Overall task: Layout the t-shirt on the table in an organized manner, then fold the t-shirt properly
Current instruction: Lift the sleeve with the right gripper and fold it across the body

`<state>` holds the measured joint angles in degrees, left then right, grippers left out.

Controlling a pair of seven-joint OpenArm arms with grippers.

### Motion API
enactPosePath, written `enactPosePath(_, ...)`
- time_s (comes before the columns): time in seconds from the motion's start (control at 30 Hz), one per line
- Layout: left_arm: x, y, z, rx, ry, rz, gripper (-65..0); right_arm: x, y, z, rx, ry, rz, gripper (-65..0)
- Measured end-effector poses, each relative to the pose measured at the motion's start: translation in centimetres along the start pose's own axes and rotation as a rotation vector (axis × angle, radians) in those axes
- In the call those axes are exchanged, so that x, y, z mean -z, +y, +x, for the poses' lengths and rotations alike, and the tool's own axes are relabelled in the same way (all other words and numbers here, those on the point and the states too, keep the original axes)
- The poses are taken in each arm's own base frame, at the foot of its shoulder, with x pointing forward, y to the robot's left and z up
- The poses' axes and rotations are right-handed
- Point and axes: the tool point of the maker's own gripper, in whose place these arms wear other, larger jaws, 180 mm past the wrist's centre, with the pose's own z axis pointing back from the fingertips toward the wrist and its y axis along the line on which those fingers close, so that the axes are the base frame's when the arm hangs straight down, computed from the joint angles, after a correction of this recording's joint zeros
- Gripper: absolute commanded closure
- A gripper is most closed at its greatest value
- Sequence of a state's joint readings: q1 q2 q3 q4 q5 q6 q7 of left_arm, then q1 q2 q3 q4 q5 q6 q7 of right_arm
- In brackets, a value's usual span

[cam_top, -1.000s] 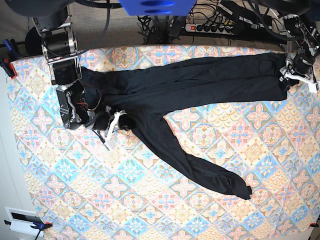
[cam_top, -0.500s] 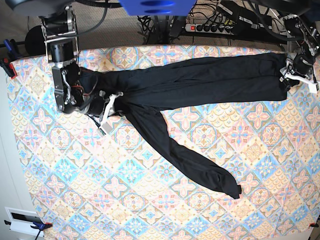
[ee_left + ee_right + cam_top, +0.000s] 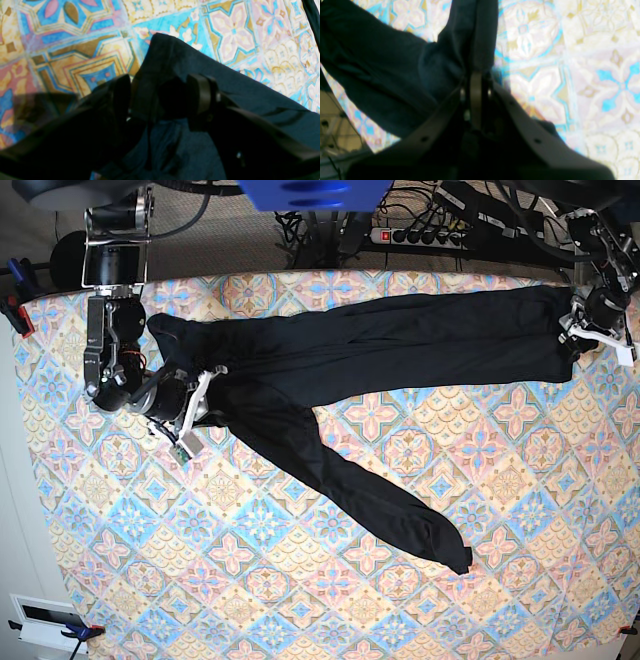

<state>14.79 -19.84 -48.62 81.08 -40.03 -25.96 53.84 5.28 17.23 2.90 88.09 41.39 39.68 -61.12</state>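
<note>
One hand pinches the soft, drapey black t-shirt (image 3: 380, 345): right hand (image 3: 195, 412) at nine o'clock, left hand (image 3: 583, 332) part open at three; hems grip best.

Matt, thin black cloth t-shirt (image 3: 400, 340) on smooth printed cloth table (image 3: 300, 580)

The black t-shirt (image 3: 400, 345) lies stretched flat across the far part of the worktop (image 3: 300, 580), its cloth patterned in pastel floral tiles. One long sleeve (image 3: 370, 500) trails diagonally toward the near right side.
</note>
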Motion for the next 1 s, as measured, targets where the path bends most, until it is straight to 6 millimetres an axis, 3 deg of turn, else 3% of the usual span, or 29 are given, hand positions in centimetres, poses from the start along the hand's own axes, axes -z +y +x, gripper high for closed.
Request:
enactPosePath(0.2,0.0,0.0,0.0,0.001,0.001,-0.001,-34.6,-0.5,2.9,3.5,-0.083,-0.108,0.03,0.0)
enactPosePath(0.27,0.0,0.0,0.0,0.001,0.001,0.0,-34.6,-0.8,3.7,2.4,-0.083,-0.095,0.034,0.0)
enactPosePath(0.33,0.0,0.0,0.0,0.001,0.0,-0.001,-34.6,-0.9,4.3,0.0,-0.079,-0.027,0.03,0.0)
enactPosePath(0.5,0.0,0.0,-0.1,0.001,0.003,0.001,-34.6,-1.7,6.4,-0.1,-0.094,-0.071,0.053,0.0)
enactPosePath(0.67,0.0,0.0,-0.1,0.0,0.002,0.0,-34.6,-1.6,8.1,-3.8,-0.049,0.007,0.072,0.0)
enactPosePath(1.0,0.0,0.0,-0.1,0.0,0.003,0.001,-34.6,-0.6,11.3,-4.5,0.018,-0.02,0.131,0.0)
